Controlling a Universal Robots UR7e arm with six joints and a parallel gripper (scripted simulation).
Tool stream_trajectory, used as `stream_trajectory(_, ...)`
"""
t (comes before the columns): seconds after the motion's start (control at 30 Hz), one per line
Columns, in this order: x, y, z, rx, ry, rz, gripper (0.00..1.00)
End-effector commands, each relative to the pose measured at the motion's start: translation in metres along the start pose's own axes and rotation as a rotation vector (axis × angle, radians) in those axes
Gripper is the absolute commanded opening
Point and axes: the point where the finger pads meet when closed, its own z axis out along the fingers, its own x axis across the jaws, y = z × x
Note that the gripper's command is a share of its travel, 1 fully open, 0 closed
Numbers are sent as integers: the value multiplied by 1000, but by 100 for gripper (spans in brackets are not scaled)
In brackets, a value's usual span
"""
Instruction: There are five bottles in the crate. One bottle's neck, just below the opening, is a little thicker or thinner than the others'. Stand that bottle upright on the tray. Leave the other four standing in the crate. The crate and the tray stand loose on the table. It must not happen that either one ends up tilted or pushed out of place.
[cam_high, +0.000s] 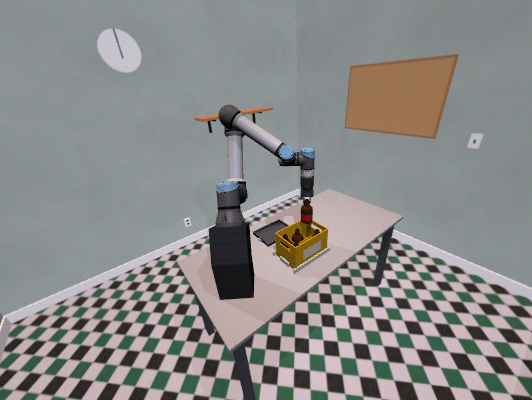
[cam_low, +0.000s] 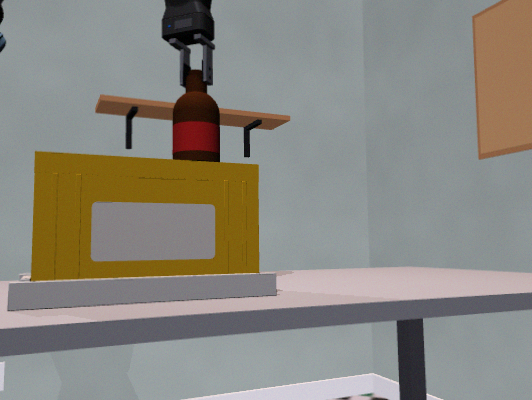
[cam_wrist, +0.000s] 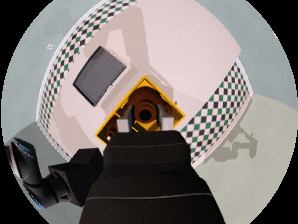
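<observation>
Top view: in the middle of the frame, a robot arm (cam_high: 257, 133) is reaching down to a brown bottle (cam_high: 306, 214) (cam_low: 196, 112) (cam_wrist: 145, 114) with a red label. The pincer (cam_high: 307, 199) (cam_low: 196, 79) (cam_wrist: 145, 111) is gripping it by the neck — the bottle is hanging upright, its label showing above the rim of the yellow crate (cam_high: 286, 253) (cam_low: 45, 225) (cam_wrist: 120, 106). Other brown bottles (cam_high: 297, 236) are standing lower inside the crate. In the exterior view, the crate is sitting level at left of centre and is hiding the bottle's underside. In the wrist view, the dark tray (cam_high: 272, 232) (cam_wrist: 99, 76) is lying at upper left — apart from the crate, on the same pale surface (cam_high: 355, 215) (cam_low: 400, 282) (cam_wrist: 192, 45).
</observation>
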Motion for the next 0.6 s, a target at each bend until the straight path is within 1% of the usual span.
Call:
stream_trajectory(0.0,0,0,0,0,1,0,0)
stream_trajectory(0.57,-6,-3,0,0,1,0,0)
